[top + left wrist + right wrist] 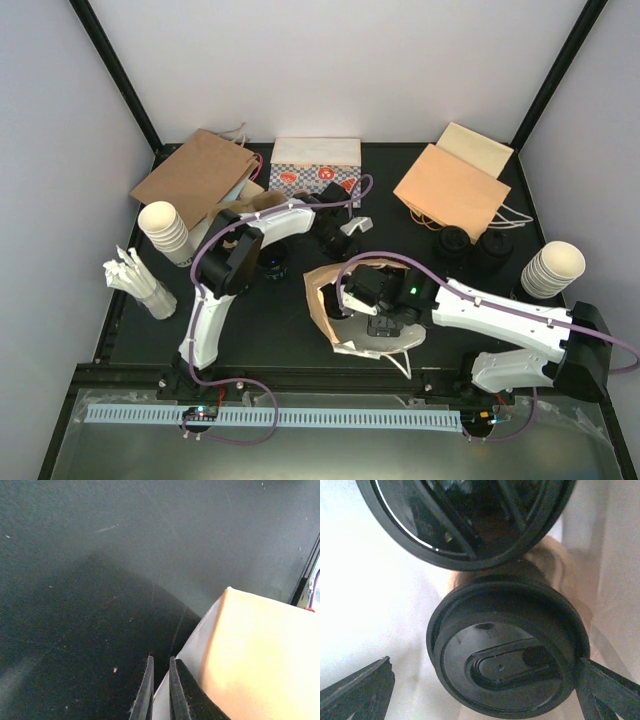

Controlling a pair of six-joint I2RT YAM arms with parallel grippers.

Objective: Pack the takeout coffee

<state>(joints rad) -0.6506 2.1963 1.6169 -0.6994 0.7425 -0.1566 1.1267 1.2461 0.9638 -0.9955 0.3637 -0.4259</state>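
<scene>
Top external view shows the black worktop (260, 320) with an open paper bag (318, 295) at its middle, and the right arm reaching into that bag's mouth. Two more takeout coffees (452, 243) wait behind and to the right of the bag, well apart from it. Inside the bag, the right wrist view shows one black-lidded cup (505, 667) upright, with a second cup (465, 510) just beyond it. The step in hand looks like setting a cup into the bag. The next move likely calls for a straight lift out without catching lid or paper. The right gripper (484, 661) is spread wide around the nearer cup, one finger at its rim and the other clear, so it grips nothing. The left gripper (160, 662) is nearly closed beside tan-and-white paper, probably the bag. Whether it pinches that edge I cannot tell.
</scene>
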